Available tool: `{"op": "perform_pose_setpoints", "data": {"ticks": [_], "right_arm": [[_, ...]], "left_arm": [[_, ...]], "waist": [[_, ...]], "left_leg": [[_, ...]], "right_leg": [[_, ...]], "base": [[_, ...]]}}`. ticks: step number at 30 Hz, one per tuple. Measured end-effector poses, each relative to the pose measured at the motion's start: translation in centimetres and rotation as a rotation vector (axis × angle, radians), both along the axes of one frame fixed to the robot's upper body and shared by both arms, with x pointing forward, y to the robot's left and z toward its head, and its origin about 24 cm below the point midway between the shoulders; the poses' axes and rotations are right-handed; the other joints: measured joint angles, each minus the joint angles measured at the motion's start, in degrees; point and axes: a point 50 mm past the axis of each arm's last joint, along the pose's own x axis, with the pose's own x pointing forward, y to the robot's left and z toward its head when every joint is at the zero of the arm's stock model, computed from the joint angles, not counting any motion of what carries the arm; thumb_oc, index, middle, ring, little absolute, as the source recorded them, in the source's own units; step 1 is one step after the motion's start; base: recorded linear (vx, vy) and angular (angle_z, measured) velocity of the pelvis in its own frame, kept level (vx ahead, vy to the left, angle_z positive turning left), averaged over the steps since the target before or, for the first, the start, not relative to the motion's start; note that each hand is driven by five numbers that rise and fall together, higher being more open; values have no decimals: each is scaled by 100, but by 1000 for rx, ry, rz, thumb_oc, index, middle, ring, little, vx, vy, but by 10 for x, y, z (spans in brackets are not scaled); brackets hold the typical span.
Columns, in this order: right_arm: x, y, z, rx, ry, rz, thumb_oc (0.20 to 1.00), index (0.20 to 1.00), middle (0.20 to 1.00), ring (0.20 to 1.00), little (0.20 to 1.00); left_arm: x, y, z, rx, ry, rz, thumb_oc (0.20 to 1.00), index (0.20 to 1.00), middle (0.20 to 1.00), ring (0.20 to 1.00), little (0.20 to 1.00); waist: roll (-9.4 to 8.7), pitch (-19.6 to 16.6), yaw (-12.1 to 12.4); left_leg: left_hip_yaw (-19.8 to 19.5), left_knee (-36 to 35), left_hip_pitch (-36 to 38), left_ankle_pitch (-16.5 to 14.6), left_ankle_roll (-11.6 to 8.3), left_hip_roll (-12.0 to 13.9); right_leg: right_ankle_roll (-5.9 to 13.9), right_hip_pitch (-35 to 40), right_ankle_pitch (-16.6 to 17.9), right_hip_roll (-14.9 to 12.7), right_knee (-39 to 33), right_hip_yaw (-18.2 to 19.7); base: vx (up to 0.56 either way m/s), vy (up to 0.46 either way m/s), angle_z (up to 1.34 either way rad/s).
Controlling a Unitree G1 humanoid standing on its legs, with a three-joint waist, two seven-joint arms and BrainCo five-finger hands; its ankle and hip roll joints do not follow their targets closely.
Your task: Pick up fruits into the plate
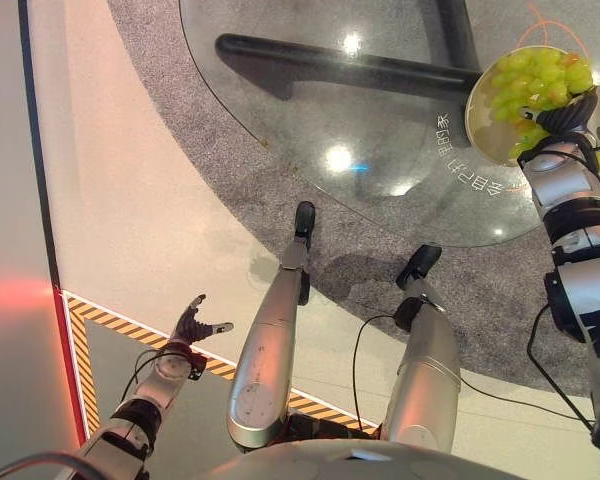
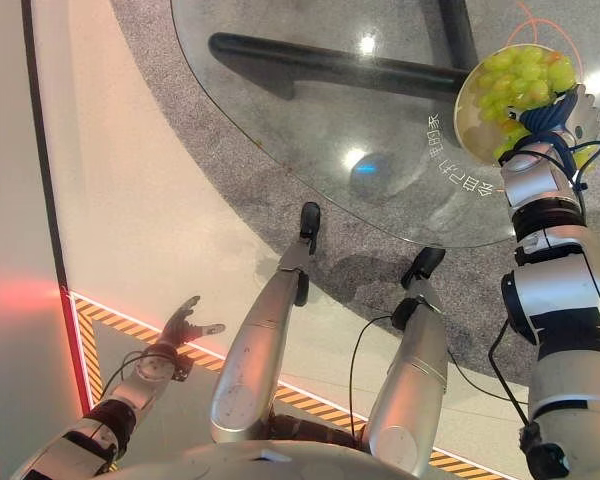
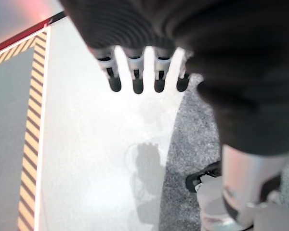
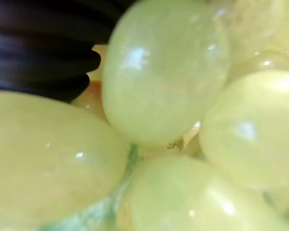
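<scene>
A bunch of green grapes [image 1: 536,78] lies heaped in the plate [image 1: 477,125], which sits at the far right of the round glass surface [image 1: 360,120], close to its edge; some of the grapes are tinged orange-red. The right robot hand [image 1: 563,118] sits right on top of the bunch at the plate's near side, and its wrist view shows grapes pressed up against the dark ribbed cover. Its fingers are buried among the fruit, so I cannot tell whether it is grasping the bunch or has let go. The left robot hand [image 1: 194,323] hangs low at the robot's left, well away from the surface, fingers spread and relaxed, holding nothing. The fruit looks to be in the plate already, so the risk now lies in the withdrawal: if any finger is hooked on the stem, lifting away could drag the bunch out, or tip the plate off the nearby edge of the glass.
</scene>
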Motion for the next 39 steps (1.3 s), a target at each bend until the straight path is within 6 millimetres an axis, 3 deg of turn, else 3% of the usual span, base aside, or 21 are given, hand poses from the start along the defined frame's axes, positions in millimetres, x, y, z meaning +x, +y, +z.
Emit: {"op": "perform_pose_setpoints", "data": {"ticks": [1,7,12,17,24,29,32,33,34,35,37,39], "right_arm": [[-1,-2,0,7,20,-5,1000,1000,1000,1000,1000],[-6,-13,-5,1,112,-25,1000,1000,1000,1000,1000],[-7,-9,12,-194,-25,-79,1000,1000,1000,1000,1000],[-5,18,34,-296,-320,35,1000,1000,1000,1000,1000],[-10,55,6,-318,-431,356,1000,1000,1000,1000,1000],[-22,59,-57,-140,-319,448,1000,1000,1000,1000,1000],[-45,68,-128,-9,-127,502,1000,1000,1000,1000,1000],[-49,69,-137,9,-102,506,1000,1000,1000,1000,1000],[-63,72,-163,64,-40,506,1000,1000,1000,1000,1000],[-68,75,-171,107,-33,511,1000,1000,1000,1000,1000],[-99,81,-217,236,77,488,1000,1000,1000,1000,1000],[-124,80,-244,356,160,462,1000,1000,1000,1000,1000]], "left_arm": [[-1,0,-1,-4,6,-3,1000,1000,1000,1000,1000],[0,-4,1,-26,-5,-14,1000,1000,1000,1000,1000],[-1,-5,1,-31,2,-23,1000,1000,1000,1000,1000],[-6,-4,-2,-20,8,-9,1000,1000,1000,1000,1000],[-4,0,1,-8,-21,29,1000,1000,1000,1000,1000],[-2,10,1,0,-19,96,1000,1000,1000,1000,1000],[-7,15,-3,20,13,114,1000,1000,1000,1000,1000],[-7,15,-4,24,18,113,1000,1000,1000,1000,1000],[-10,17,-6,29,40,124,1000,1000,1000,1000,1000],[-12,18,-8,39,53,129,1000,1000,1000,1000,1000],[-33,24,-19,58,117,159,1000,1000,1000,1000,1000],[-48,28,-26,68,172,182,1000,1000,1000,1000,1000]], "waist": [[0,0,0],[2,-1,3],[83,-5,-3],[120,0,-25],[111,-4,-228],[68,-13,-502],[-68,-37,-704],[-100,-40,-746],[-181,-64,-851],[-230,-77,-873],[-484,-542,-1008],[-654,-921,-1149]], "left_leg": [[1,0,0,0,0,-3],[6,10,1,4,5,-18],[5,24,13,5,7,-19],[12,25,107,10,11,-21],[10,12,516,-24,41,-6],[23,-133,1145,-73,66,41],[82,-506,2020,-101,21,104],[106,-584,2153,-96,15,122],[136,-775,2473,-38,10,179],[160,-906,2649,-29,-28,205],[240,-1288,2982,9,-105,293],[370,-1547,3343,92,-136,355]], "right_leg": [[0,-1,0,-5,3,0],[4,-10,-3,-28,42,4],[4,10,-2,-28,46,5],[7,99,1,-25,41,14],[-1,597,1,6,-72,-31],[1,1312,4,122,-403,-32],[17,2201,36,234,-862,-73],[21,2313,39,259,-929,-69],[50,2636,97,332,-1153,-76],[93,2815,151,369,-1276,-101],[77,3083,183,509,-1621,-135],[79,3383,308,604,-1895,-141]], "base": [[0,0,0],[0,0,0],[-2,8,0],[-35,30,0],[-98,0,2],[-35,-33,-2],[35,-42,-7],[80,-40,-12],[54,-19,-11],[85,-9,-12],[72,20,-20],[38,17,-24]]}}
